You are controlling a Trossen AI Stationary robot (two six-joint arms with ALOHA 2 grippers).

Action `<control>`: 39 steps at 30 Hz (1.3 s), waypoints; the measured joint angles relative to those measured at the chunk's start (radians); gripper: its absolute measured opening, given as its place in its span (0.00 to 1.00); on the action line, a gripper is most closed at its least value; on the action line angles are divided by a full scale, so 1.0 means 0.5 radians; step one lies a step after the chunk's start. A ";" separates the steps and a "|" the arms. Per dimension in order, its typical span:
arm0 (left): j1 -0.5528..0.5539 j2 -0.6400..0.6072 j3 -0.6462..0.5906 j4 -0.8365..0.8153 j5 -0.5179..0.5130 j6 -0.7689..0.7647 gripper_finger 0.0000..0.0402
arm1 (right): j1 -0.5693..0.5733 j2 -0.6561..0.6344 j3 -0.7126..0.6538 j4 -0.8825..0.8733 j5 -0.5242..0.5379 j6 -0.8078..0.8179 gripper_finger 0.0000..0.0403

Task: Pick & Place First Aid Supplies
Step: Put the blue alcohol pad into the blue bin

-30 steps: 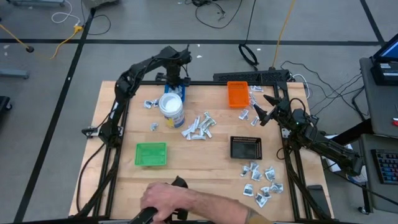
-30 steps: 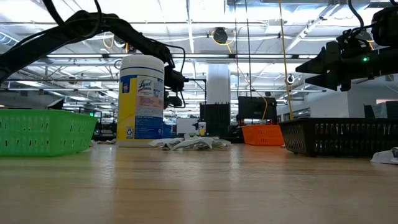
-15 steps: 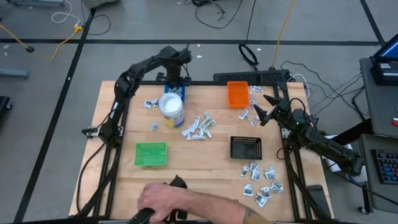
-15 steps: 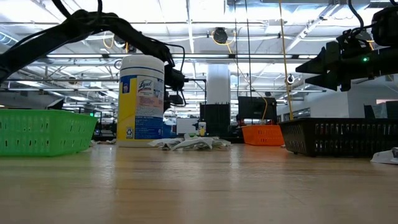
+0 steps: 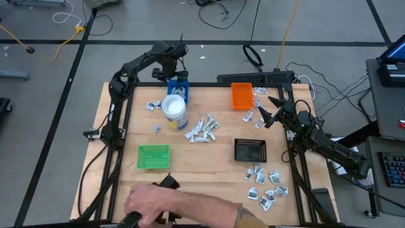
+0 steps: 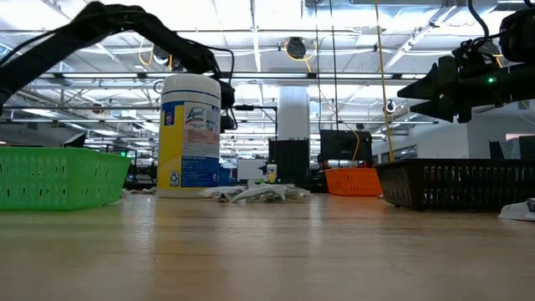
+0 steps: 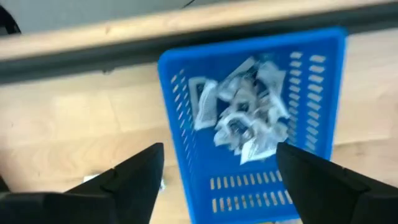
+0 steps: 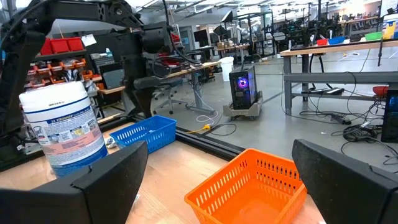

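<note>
Trays: four — blue tray (image 5: 178, 86), orange tray (image 5: 241, 95), green tray (image 5: 154, 156), black tray (image 5: 250, 150). White tub (image 5: 174, 111): one. Arms: two. Packet clusters: loose heap mid-table (image 5: 201, 129), heap at near right corner (image 5: 266, 183), pile inside the blue tray (image 7: 245, 109); individual packets too small to count.

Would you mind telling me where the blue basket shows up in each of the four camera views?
High view: blue basket at the table's far edge, just behind the white wipes tub.
Low view: hidden behind the tub, except perhaps a blue sliver at its right.
Left wrist view: centre, holding white packets.
Right wrist view: left of centre, beside the tub.
Shared landmark: the tub.
</note>
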 joint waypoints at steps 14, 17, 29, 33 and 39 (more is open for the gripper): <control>0.040 -0.822 -1.220 0.512 0.011 -0.210 0.83 | 0.000 0.000 0.000 0.000 0.000 0.000 0.98; 0.027 -0.990 -1.438 0.532 0.036 -0.295 0.81 | 0.001 0.000 0.000 0.000 -0.001 0.000 0.98; -0.124 -1.477 -2.093 0.672 0.183 -0.506 0.76 | 0.000 0.000 0.000 0.000 0.000 0.000 0.98; -0.173 -1.559 -2.242 0.745 0.248 -0.590 0.77 | 0.001 0.000 0.001 0.000 -0.001 0.000 0.98; -0.181 -1.585 -2.385 0.850 0.252 -0.616 0.78 | 0.000 0.000 0.000 0.000 0.000 0.000 0.98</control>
